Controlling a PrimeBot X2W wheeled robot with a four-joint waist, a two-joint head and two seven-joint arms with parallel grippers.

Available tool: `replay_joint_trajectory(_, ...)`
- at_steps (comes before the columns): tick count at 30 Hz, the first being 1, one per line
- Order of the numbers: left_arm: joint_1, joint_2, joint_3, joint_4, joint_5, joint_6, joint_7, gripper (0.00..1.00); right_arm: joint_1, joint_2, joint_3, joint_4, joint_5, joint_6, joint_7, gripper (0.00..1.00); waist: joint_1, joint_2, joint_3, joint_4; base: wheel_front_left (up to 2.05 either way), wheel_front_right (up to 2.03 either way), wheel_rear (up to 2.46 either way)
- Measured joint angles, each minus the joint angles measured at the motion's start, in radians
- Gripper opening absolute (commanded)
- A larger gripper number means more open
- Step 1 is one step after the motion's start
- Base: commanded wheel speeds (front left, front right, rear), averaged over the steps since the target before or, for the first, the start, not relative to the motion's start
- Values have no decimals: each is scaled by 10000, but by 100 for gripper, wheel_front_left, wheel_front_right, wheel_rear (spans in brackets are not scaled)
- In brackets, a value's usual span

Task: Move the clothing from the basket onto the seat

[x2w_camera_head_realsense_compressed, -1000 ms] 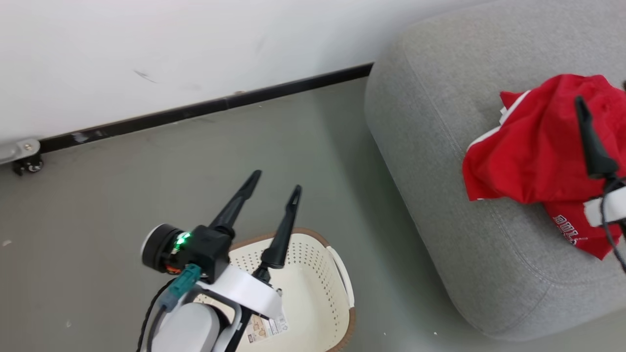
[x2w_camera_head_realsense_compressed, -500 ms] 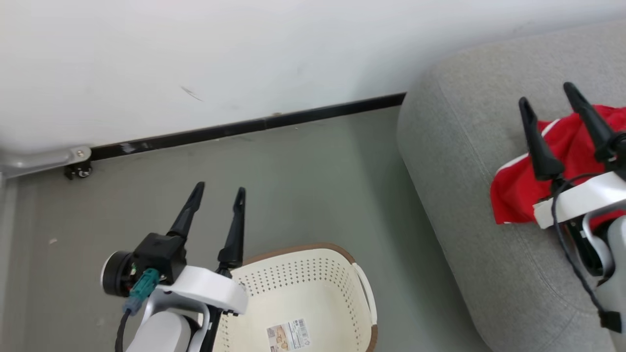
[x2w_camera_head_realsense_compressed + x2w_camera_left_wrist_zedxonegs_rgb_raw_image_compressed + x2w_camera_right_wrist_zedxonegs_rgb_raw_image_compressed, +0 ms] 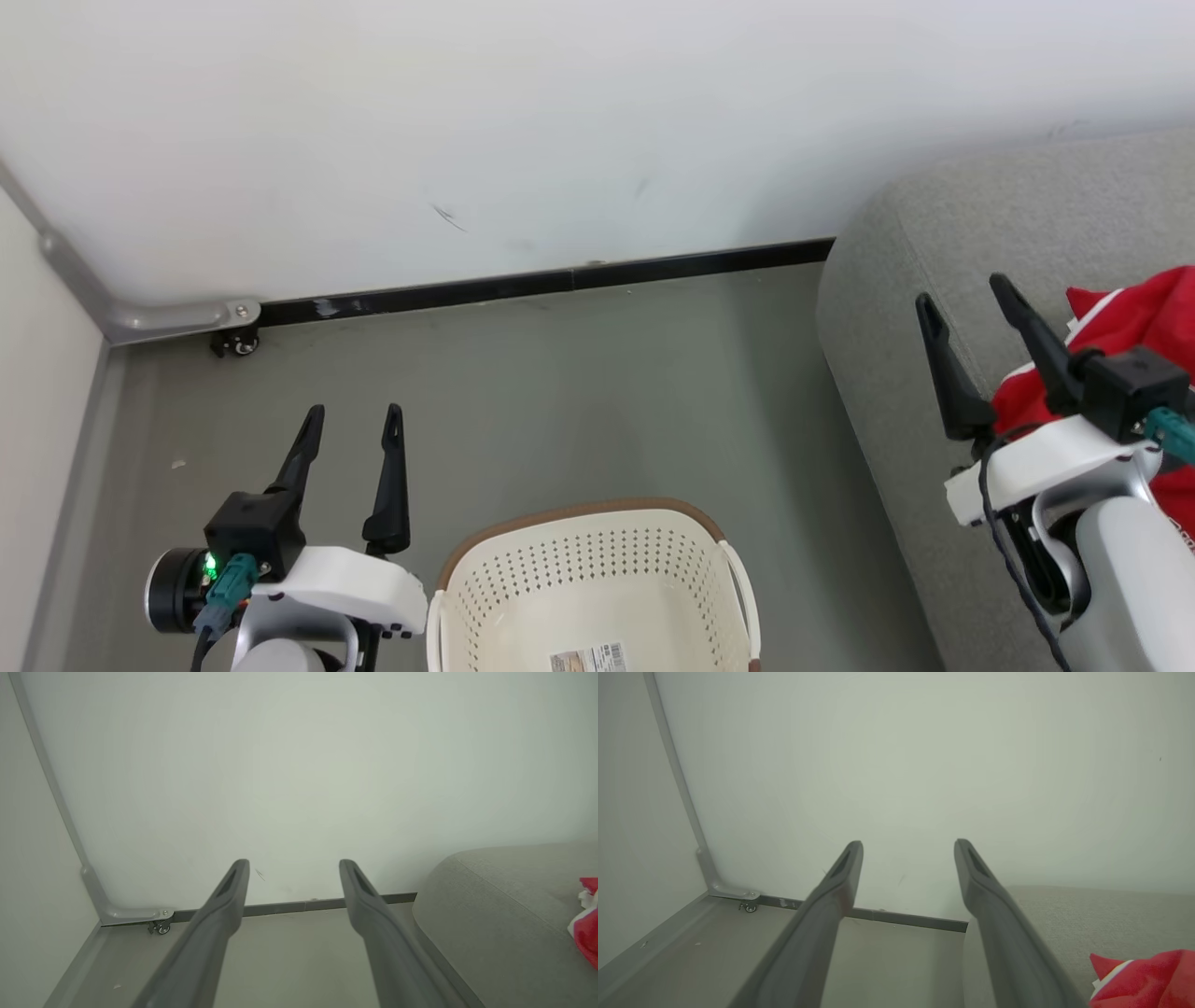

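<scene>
The red clothing (image 3: 1134, 322) with white trim lies on the light grey seat (image 3: 896, 280) at the right edge of the head view; it also shows as red clothing (image 3: 1148, 987) and red clothing (image 3: 587, 933) in the wrist views. The cream perforated basket (image 3: 523, 579) with its brown rim stands on the floor at bottom centre, with only a label sticker (image 3: 588, 659) showing inside. My left gripper (image 3: 353, 422) is open over the floor to the basket's left. My right gripper (image 3: 963, 291) is open above the seat, just left of the clothing, holding nothing.
A white wall with a black baseboard (image 3: 560, 280) runs across the back. A grey metal rail with a small caster (image 3: 233, 343) sits in the left corner. Grey floor (image 3: 597, 392) lies between basket, wall and seat.
The head camera has swung left and up, shifting the scene right. My right gripper has drawn back from the clothing, left lying on the seat; my left gripper has moved off the basket to its left.
</scene>
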Motion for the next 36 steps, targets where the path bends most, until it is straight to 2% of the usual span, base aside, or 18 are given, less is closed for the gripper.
replay_joint_trajectory(11,676,48,424,13,100,466,0,100,1217,945,-625,82,-451,0,8,100,0,0,-585,543,0,0,0)
replay_joint_trajectory(19,957,35,481,-8,102,468,0,100,2080,1567,-823,-104,-913,0,8,100,0,0,-914,752,0,0,0)
replay_joint_trajectory(36,1282,-2,610,-94,213,570,0,100,3136,1728,-1007,-761,-1133,0,211,100,0,0,-1170,941,0,0,0)
